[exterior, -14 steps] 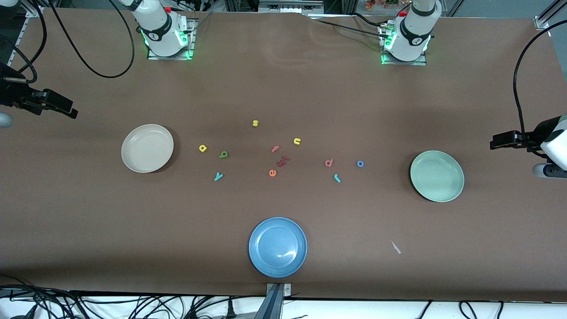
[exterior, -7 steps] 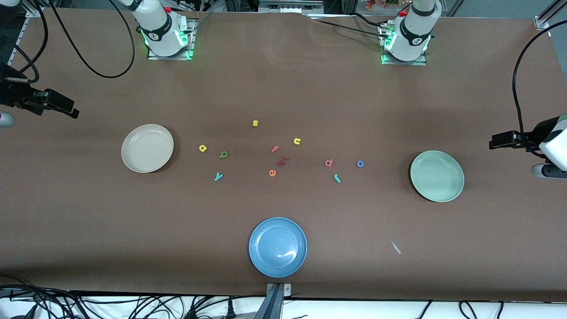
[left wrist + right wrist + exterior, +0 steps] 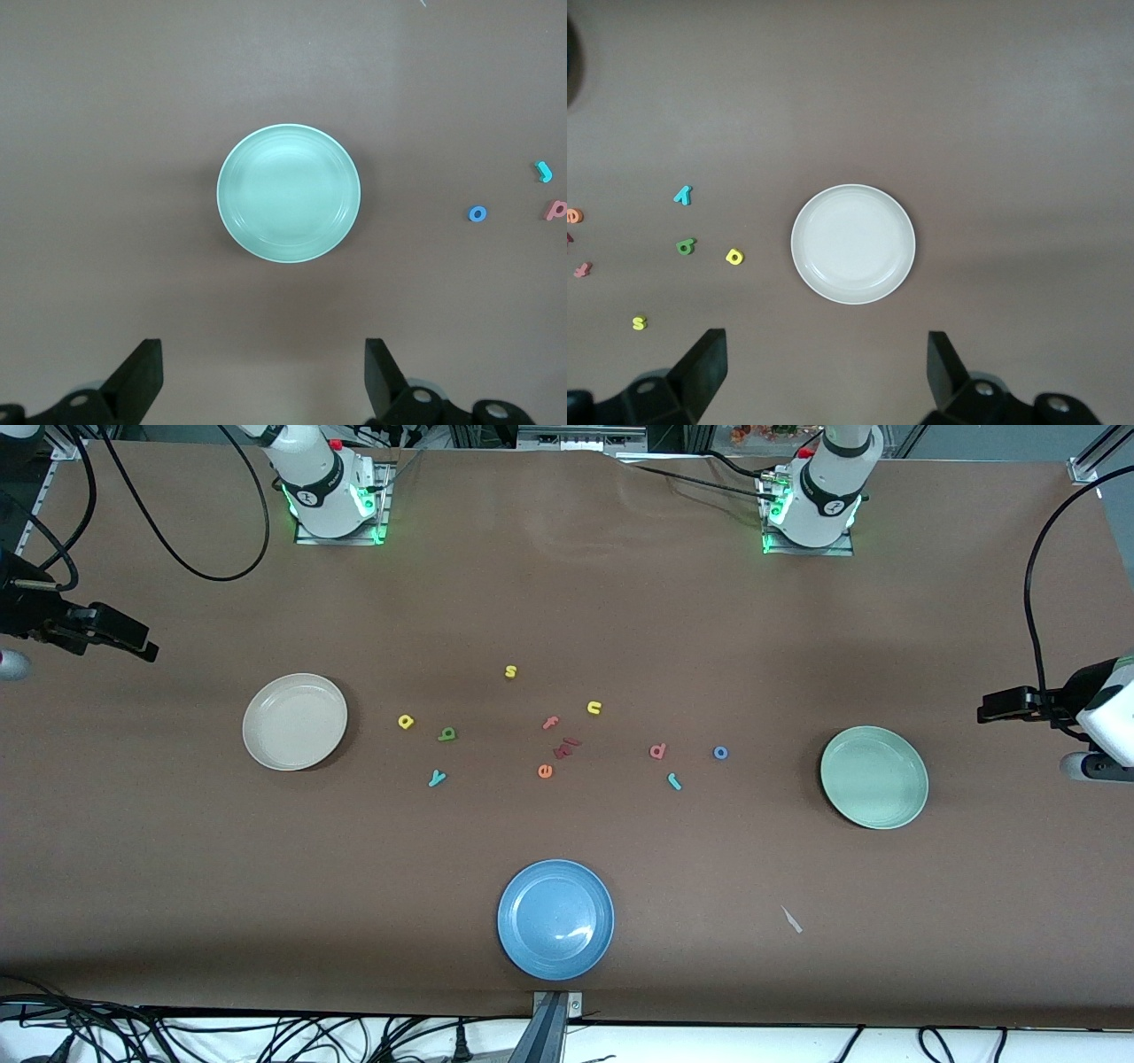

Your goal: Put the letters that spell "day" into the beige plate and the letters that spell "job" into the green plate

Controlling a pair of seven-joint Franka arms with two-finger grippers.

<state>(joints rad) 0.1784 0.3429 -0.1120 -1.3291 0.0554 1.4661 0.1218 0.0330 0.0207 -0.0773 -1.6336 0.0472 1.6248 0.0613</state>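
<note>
The left gripper (image 3: 263, 381) is cut off at the frame edge in the front view; its wrist view shows both fingers (image 3: 137, 376) spread wide with nothing between them. It hangs over the table's left-arm end, up from the green plate (image 3: 873, 777). The right gripper (image 3: 824, 376) is likewise partly cut off, spread wide and empty, over the right-arm end, up from the beige plate (image 3: 295, 721).

Both plates hold nothing. The yellow "a" (image 3: 406, 722), green "d" (image 3: 446, 734) and teal "y" (image 3: 436, 779) lie near the beige plate. The red "b" (image 3: 657, 751), teal "j" (image 3: 674, 781) and blue "o" (image 3: 720, 753) lie toward the green plate. The dark red pieces (image 3: 565, 747) in the middle cluster are hard to read.

Bare table surrounds each plate. The blue plate (image 3: 555, 919) sits near the table edge closest to the front camera.
</note>
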